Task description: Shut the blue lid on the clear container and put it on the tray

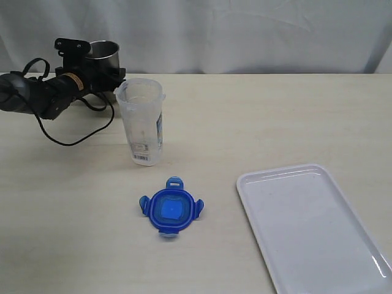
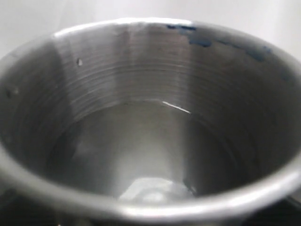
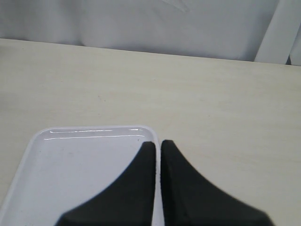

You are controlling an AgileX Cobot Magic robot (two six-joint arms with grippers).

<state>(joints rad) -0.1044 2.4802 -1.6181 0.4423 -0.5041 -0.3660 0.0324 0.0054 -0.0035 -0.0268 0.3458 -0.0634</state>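
Reading the exterior view, I find the clear container (image 1: 141, 122) upright and open-mouthed on the table (image 1: 275, 110). The blue lid (image 1: 171, 208) lies flat at its 5 o'clock, apart from it with tabs splayed, so capping is not yet done. The tray (image 1: 306, 233) lies at the lid's 3 o'clock across a gap. My left gripper (image 1: 98, 68) sits at the container's 10 o'clock, close up to the steel cup (image 1: 105, 49), whose bore fills its wrist camera; its jaws are closed on the cup. My right gripper (image 3: 157, 141) hangs short of the tray, fingers pressed together on nothing. Open tabletop rings the lid, leaving approach room. The tall, narrow container looks tippy.
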